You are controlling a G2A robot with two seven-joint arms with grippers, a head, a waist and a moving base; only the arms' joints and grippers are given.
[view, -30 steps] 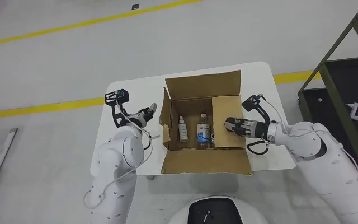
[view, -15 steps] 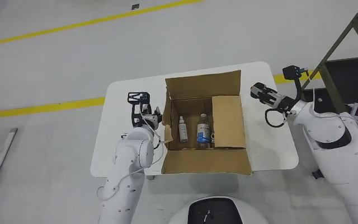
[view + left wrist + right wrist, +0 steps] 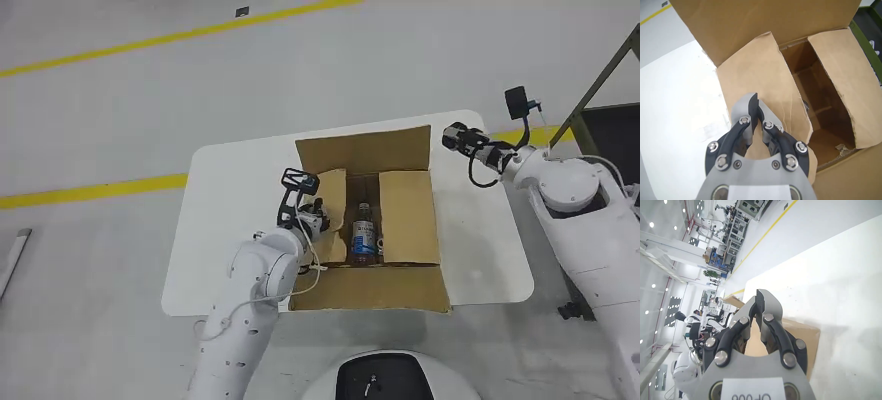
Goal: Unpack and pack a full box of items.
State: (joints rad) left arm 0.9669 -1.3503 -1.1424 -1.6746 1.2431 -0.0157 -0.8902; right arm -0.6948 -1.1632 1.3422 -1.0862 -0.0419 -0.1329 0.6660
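A brown cardboard box [image 3: 366, 287] stands open in the middle of the white table [image 3: 230, 230]. A clear bottle with a blue label [image 3: 364, 232] lies inside, and its cap [image 3: 806, 105] peeks out beside the left side flap [image 3: 761, 75]. That flap is folded inward over the box's left half. My left gripper [image 3: 316, 214] [image 3: 755, 98] rests shut on top of it. The right side flap [image 3: 408, 216] [image 3: 844, 79] also lies folded in. My right gripper [image 3: 452, 136] [image 3: 758, 298] hovers shut, holding nothing, above the table by the box's far right corner [image 3: 802, 330].
A dark green metal rack [image 3: 598, 110] stands just past the table's right end. Bare tabletop lies left of the box and to its right [image 3: 482, 250]. The box's far flap [image 3: 362, 152] stands up, and the near flap lies outward.
My left gripper moved right from the table onto the left flap, folding it in over the white bottle. My right gripper left the right flap and pulled back to the far right corner.
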